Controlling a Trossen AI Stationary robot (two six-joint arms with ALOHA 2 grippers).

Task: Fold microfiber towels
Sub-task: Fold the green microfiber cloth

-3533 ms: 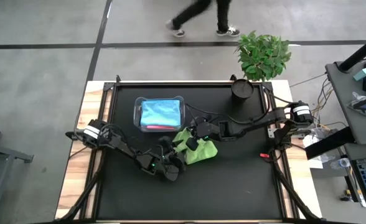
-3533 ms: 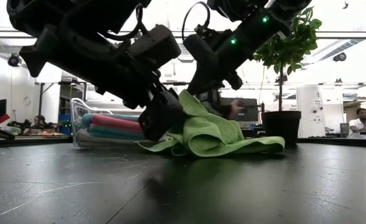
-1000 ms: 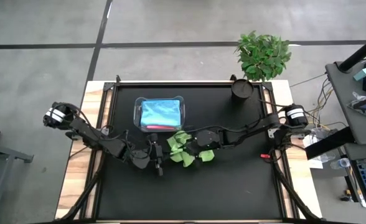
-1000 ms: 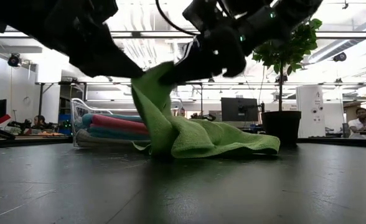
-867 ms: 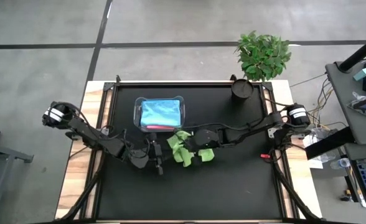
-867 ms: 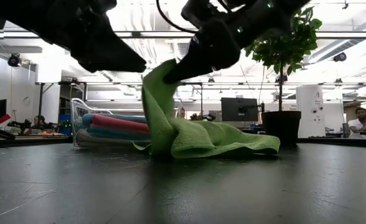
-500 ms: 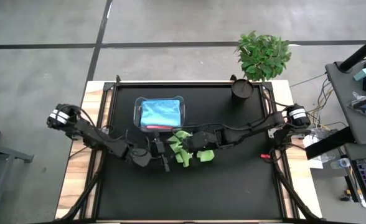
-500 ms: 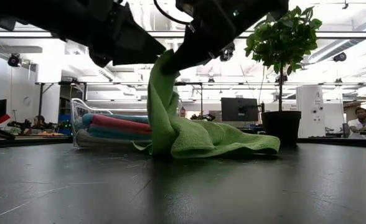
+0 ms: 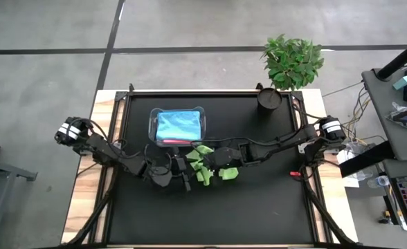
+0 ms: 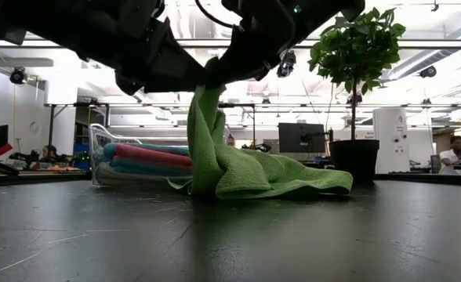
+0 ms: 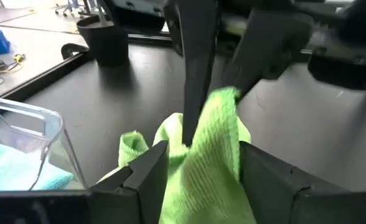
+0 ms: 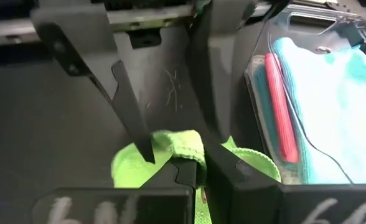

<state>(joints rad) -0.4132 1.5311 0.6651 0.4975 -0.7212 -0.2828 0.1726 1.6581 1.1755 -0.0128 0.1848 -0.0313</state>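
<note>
Where black bench [image 9: 259, 207] spreads under both arms, seen: clear tub [image 9: 178, 127] toward the far side, left of centre, packed with folded towels [image 12: 332, 106] — blue on top, pink edge [image 12: 281, 112] showing along one side. Potted plant [image 9: 292, 62] at far right corner, dark pot [image 9: 268, 99] on the bench edge.

Just in front of the tub, near the bench middle: green towel [image 10: 246, 168], one corner pulled up into a tall peak, the rest heaped and trailing flat on the bench toward the plant side. Not touching the tub in the low view, though close beside it.

Reaching in from the right: right claw [image 12: 192, 168], pinched shut on the towel's raised corner, holding it up off the bench.

Reaching in from the left, facing it: left claw [image 11: 195, 162], fingers [image 11: 150, 163] parted, standing either side of the raised green fold; contact with cloth not clear from the wrist view.
</note>
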